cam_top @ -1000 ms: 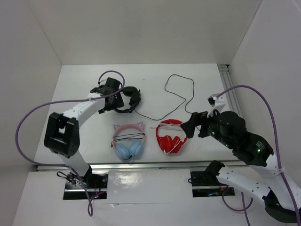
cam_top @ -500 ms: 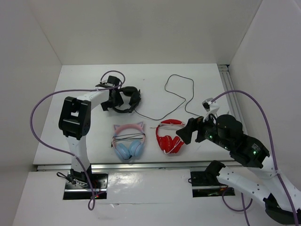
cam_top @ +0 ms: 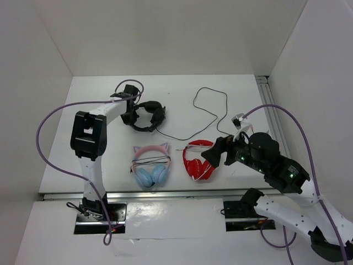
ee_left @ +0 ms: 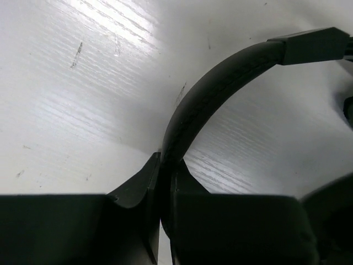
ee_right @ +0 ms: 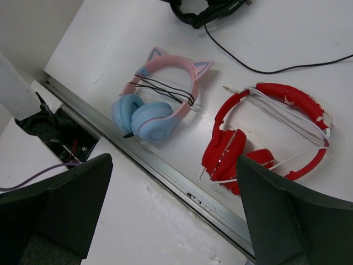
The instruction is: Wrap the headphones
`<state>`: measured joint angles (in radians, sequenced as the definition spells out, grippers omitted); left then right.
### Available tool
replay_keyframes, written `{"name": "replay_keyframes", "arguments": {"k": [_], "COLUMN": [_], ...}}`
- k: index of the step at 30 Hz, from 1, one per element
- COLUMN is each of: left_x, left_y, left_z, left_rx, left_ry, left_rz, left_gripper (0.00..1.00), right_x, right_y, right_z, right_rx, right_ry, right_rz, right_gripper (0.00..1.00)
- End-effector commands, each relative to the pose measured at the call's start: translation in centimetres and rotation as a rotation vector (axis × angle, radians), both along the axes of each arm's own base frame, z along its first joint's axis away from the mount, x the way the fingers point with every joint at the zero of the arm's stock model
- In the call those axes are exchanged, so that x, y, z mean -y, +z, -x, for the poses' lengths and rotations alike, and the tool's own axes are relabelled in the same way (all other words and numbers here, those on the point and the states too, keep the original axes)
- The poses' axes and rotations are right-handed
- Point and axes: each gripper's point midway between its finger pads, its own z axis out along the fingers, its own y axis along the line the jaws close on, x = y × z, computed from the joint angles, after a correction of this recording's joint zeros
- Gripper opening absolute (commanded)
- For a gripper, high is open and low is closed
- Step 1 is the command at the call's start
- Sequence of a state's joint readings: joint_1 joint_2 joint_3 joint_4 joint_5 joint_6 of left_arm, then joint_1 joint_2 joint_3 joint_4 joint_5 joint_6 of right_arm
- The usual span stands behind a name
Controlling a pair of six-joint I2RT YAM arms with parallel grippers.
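The black headphones [cam_top: 149, 117] lie at the back left of the table, and their earcups also show at the top edge of the right wrist view [ee_right: 205, 12]. My left gripper [cam_top: 131, 114] is shut on their headband [ee_left: 220, 83], which runs up and to the right out of the closed jaws [ee_left: 164, 161]. Their thin black cable [cam_top: 185, 139] trails right into a loose loop [cam_top: 225, 102] and crosses the right wrist view [ee_right: 265, 70]. My right gripper [cam_top: 213, 156] hangs open above the front of the table, holding nothing [ee_right: 174, 165].
Red headphones [cam_top: 198, 161] [ee_right: 265, 138], wound with a white cord, lie under my right gripper. The pink-and-blue cat-ear pair [cam_top: 150, 164] [ee_right: 160, 99] lies to their left. A metal rail [ee_right: 165, 171] runs along the table's front edge. White walls enclose the table.
My left gripper has closed onto the black headband. The right arm has drifted left, toward the red pair.
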<state>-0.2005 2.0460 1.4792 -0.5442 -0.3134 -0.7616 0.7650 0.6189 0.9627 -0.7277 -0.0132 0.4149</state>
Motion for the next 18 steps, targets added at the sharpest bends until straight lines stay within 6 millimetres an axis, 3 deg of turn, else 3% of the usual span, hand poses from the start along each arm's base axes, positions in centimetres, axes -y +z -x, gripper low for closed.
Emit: {"name": "replay_keyframes", "arguments": {"k": [1,3,4,5,6,7,10,11,13,14,15,17,18], "left_x": [-0.7,-1.2,-0.8,-0.8,-1.1,-0.6,-1.1,-1.2,-1.9,-1.9,-2.4,-3.2,-3.3], "left_y": [4.5,8.3,12.0,15.2,17.0,20.7,28.2,29.8,34.3,35.4,36.6,39.2,40.1], "left_z": [-0.9,-0.8,-2.1,-2.1,-1.4,-1.9,-0.7,-0.3,0.8,1.4,1.9,3.6,3.9], "left_rx": [0.014,0.033,0.114,0.169,0.172,0.248,0.374,0.402,0.495,0.516,0.541,0.602,0.632], "left_ry": [0.009,0.010,0.011,0.003,-0.006,-0.017,-0.047,-0.055,-0.072,-0.082,-0.074,-0.091,-0.095], "left_rz": [-0.038,-0.085,-0.081,-0.103,-0.118,-0.104,-0.102,-0.104,-0.125,-0.135,-0.155,-0.179,-0.182], "left_gripper": [0.00,0.00,0.00,0.00,0.00,0.00,0.00,0.00,0.00,0.00,0.00,0.00,0.00], "right_x": [-1.6,-2.5,-2.8,-3.1,-3.8,-4.2,-5.5,-6.4,-7.0,-7.3,-8.2,-9.6,-11.0], "right_y": [2.4,4.4,5.0,5.6,7.1,6.9,8.3,7.5,8.5,9.5,8.8,9.9,8.7], "right_z": [-1.0,-1.8,-2.1,-2.5,-3.3,-3.8,-5.8,-6.7,-8.0,-8.5,-9.6,-10.4,-11.3], "right_rx": [0.055,0.098,0.115,0.145,0.203,0.225,0.340,0.347,0.413,0.447,0.447,0.529,0.522], "right_ry": [0.019,0.029,0.029,0.032,0.037,0.040,0.046,0.068,0.068,0.071,0.080,0.145,0.185], "right_rz": [-0.078,-0.123,-0.139,-0.150,-0.183,-0.184,-0.179,-0.146,-0.103,-0.095,-0.059,-0.024,0.014], "right_gripper": [1.00,1.00,1.00,1.00,1.00,1.00,1.00,1.00,1.00,1.00,1.00,1.00,1.00]}}
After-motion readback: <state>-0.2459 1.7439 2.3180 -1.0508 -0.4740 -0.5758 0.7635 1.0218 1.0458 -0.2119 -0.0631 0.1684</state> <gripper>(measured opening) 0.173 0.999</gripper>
